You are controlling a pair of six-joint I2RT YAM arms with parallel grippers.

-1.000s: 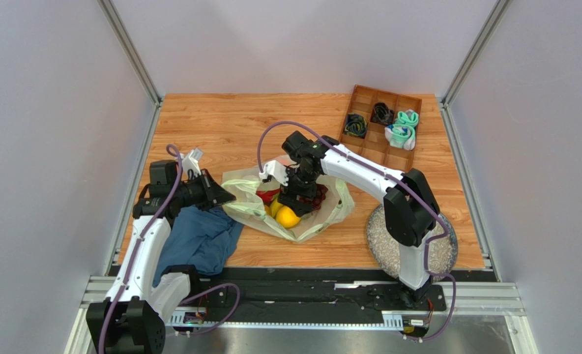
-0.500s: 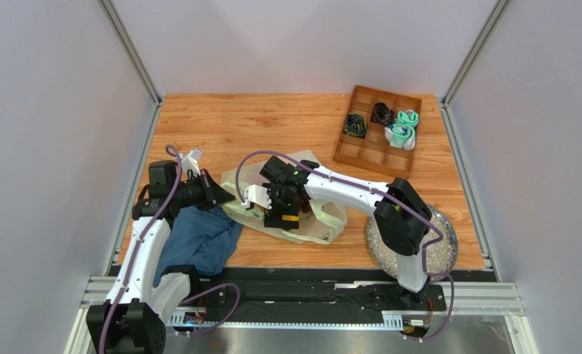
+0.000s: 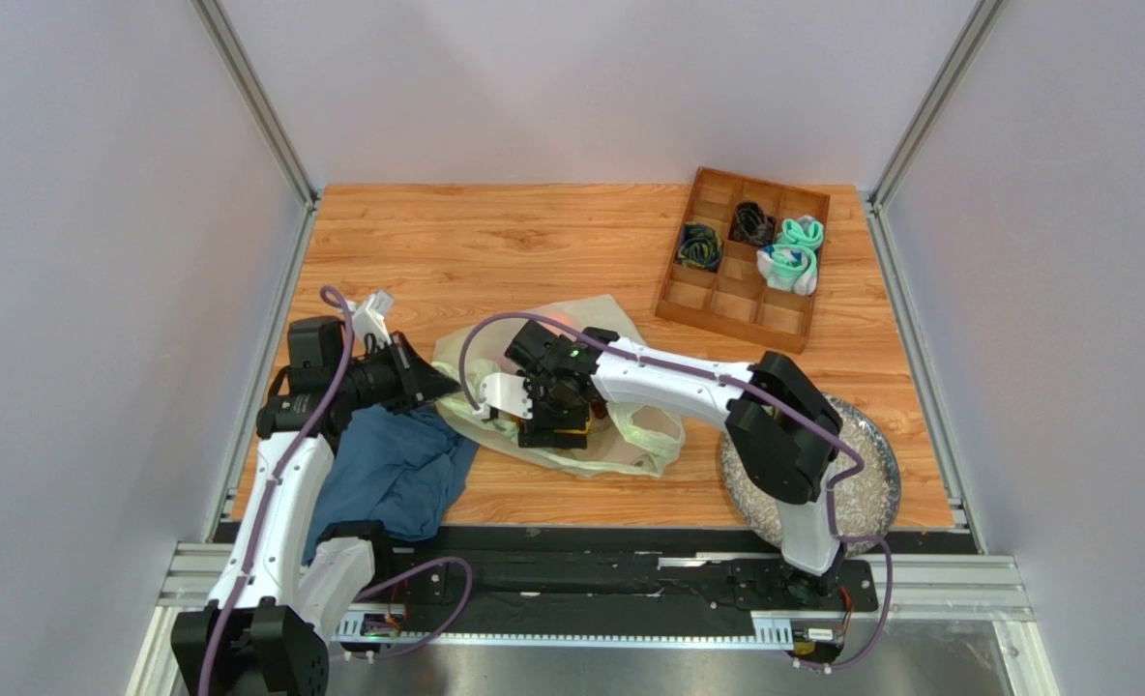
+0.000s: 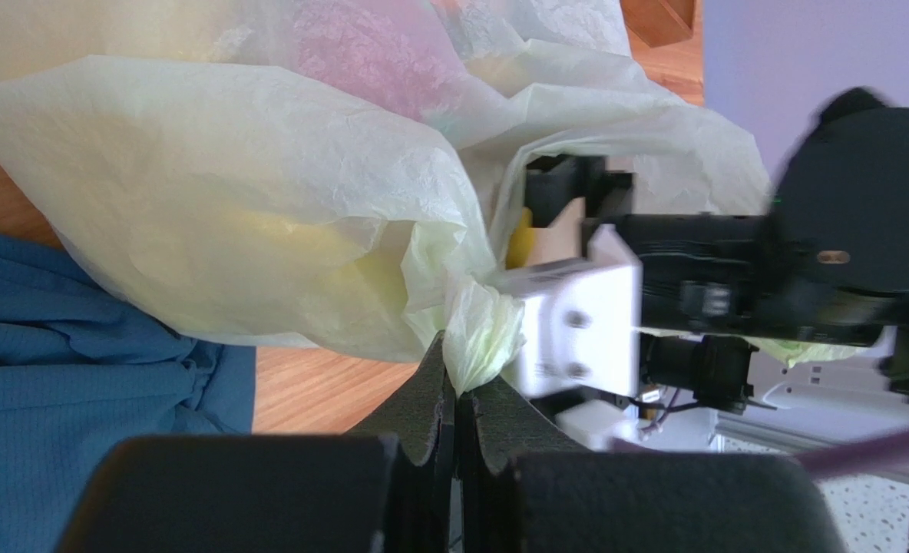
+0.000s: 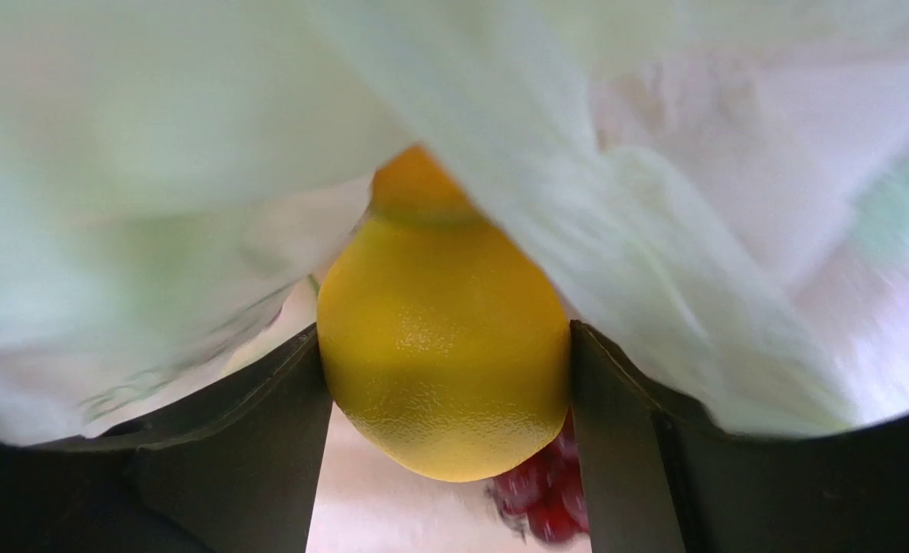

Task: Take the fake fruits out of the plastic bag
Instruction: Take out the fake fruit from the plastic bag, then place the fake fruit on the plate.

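Left tool pinched closed on plastic bag edge; right tool, inside bag, clamping yellow lemon between both fingers.

The left arm reaches forward from its base, forearm swung inward. The left gripper has its two black fingers pressed flat together, with a twist of the plastic bag pinched at their tips. The right arm folds back across toward it, wrist tipped down. The right gripper stands spread wide, a lemon between the fingers and touching both inner faces.
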